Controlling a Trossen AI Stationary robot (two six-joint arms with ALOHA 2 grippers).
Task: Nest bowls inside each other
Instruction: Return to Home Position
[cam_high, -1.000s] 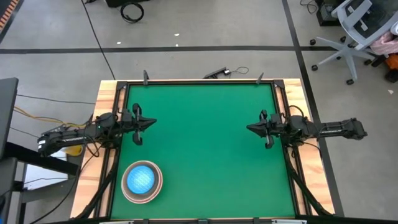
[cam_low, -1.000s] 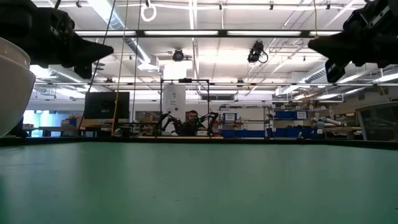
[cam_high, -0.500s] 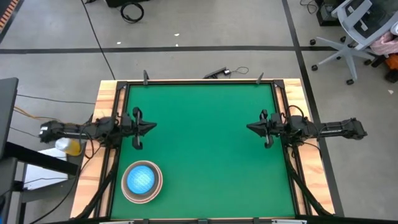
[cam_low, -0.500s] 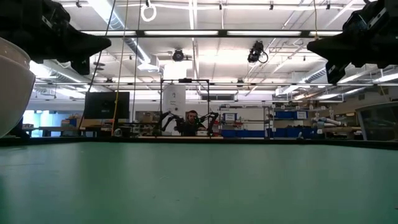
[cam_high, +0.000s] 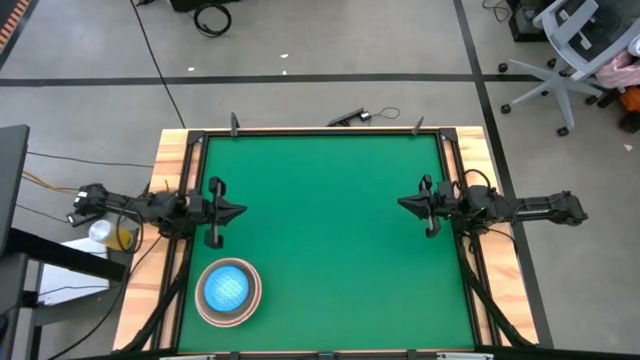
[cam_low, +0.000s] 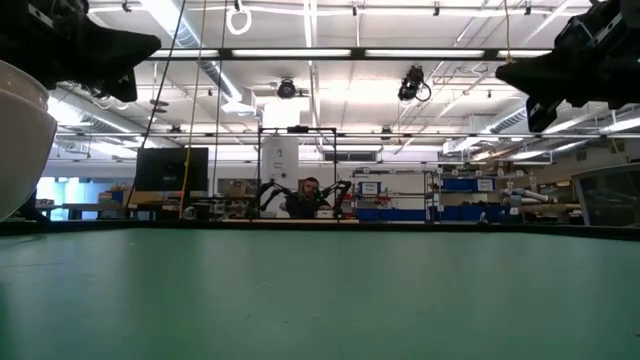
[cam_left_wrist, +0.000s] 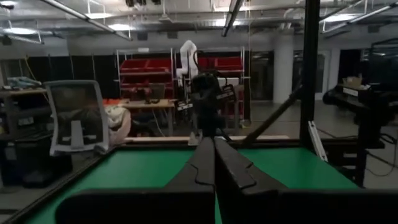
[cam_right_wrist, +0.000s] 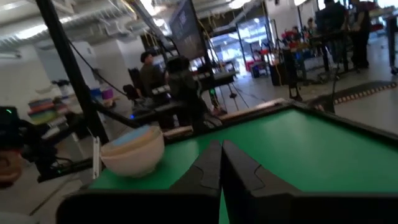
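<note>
The bowls (cam_high: 228, 291) stand nested in one stack on the green table, near its near left corner. A pale outer rim rings a light-blue speckled bowl in the middle. The right wrist view shows the stack (cam_right_wrist: 132, 151) from the side; in the low view only its white wall (cam_low: 20, 140) shows. My left gripper (cam_high: 240, 211) hovers shut above the table's left side, just beyond the stack, and points toward the right edge. My right gripper (cam_high: 400, 204) hovers shut above the right side and points toward the left edge. Both fingertip pairs (cam_left_wrist: 214, 140) (cam_right_wrist: 221, 144) are closed on nothing.
A dark frame (cam_high: 320, 131) runs round the green mat, with posts on the near side. The mat's bare middle (cam_high: 320, 230) lies between the two grippers. An office chair (cam_high: 570, 50) stands on the floor beyond the far right corner. A person (cam_low: 308, 197) sits far behind the table.
My left arm has swung toward the table's near edge, so its shut gripper now sits a little nearer the bowls and points straight at the right edge instead of slanting toward the far side. The bowls and my right gripper have kept still.
</note>
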